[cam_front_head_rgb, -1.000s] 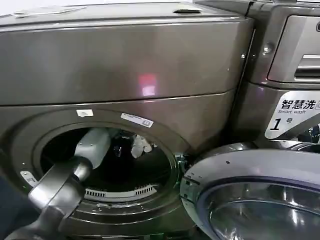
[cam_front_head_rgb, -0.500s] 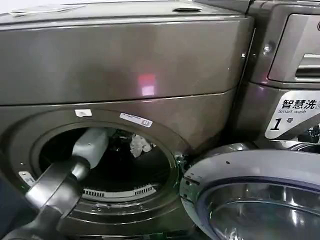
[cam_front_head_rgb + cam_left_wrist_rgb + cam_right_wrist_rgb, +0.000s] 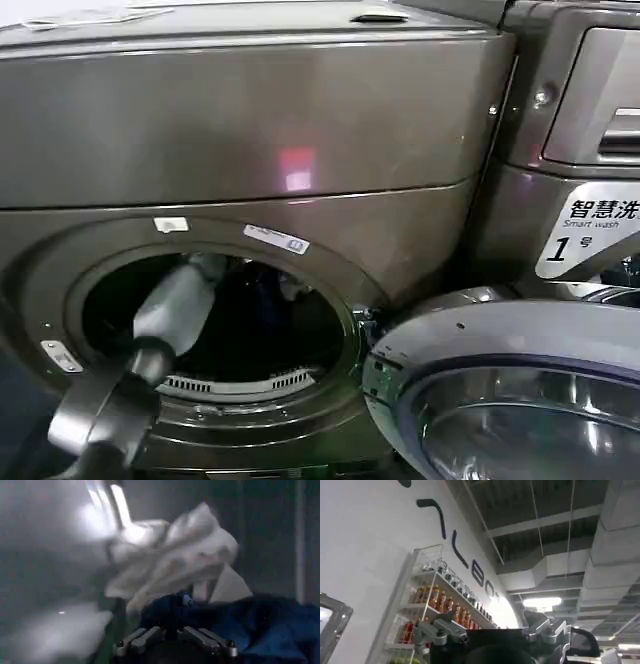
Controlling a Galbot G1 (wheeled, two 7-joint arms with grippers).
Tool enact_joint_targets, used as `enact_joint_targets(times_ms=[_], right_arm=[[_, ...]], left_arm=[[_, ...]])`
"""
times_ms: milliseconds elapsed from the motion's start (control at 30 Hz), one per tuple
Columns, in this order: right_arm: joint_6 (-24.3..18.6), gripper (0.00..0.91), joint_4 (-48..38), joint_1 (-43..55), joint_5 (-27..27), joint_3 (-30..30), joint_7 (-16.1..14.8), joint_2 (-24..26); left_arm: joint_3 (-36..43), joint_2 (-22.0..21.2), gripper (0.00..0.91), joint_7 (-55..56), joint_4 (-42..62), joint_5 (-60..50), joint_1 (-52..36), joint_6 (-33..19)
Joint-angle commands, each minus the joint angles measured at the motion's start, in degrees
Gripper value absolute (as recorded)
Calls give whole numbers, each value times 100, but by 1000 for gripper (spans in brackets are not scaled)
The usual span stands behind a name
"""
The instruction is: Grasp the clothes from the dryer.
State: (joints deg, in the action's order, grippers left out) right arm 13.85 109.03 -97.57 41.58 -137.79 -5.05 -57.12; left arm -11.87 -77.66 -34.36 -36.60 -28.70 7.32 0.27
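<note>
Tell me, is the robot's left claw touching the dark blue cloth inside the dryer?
Touching. In the left wrist view, the left claw has its fingers nearly closed, and the dark navy blue cloth bunches right between them, with the crumpled white-grey cloth behind.

The dryer (image 3: 250, 120) holds the clothes (image 3: 200, 590) inside its drum — white piece over navy.

The dryer (image 3: 250, 130) is dark bronze-grey with a small red light (image 3: 296, 160) glowing on its front and small white labels above its door. Inside its dark drum, the clothes (image 3: 200, 595) are one white-grey garment and one dark navy blue garment. The left arm (image 3: 150, 340) is silver-grey.
</note>
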Motion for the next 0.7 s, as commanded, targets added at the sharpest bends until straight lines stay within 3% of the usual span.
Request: enact_joint_targets(times_ms=[33,267,433,700], right_arm=[[5,907,-10,-3,6,-8,16,15],[77,907,5,-13,-50,-7,104,21],[361,907,37,-54,-704,-91,141,45],[267,907,105,-65,-391,-212,62,68]], left_arm=[[-1033,-133,0,1548,-1599,1552,1121,-50],[-1192,-377,0,2589,-2302,2413,1701,-433],[-1367,-559,0,3348,-2789,2561,2108,-494],[-1401,-822,0,3943,-3212,2441,2623,-406]])
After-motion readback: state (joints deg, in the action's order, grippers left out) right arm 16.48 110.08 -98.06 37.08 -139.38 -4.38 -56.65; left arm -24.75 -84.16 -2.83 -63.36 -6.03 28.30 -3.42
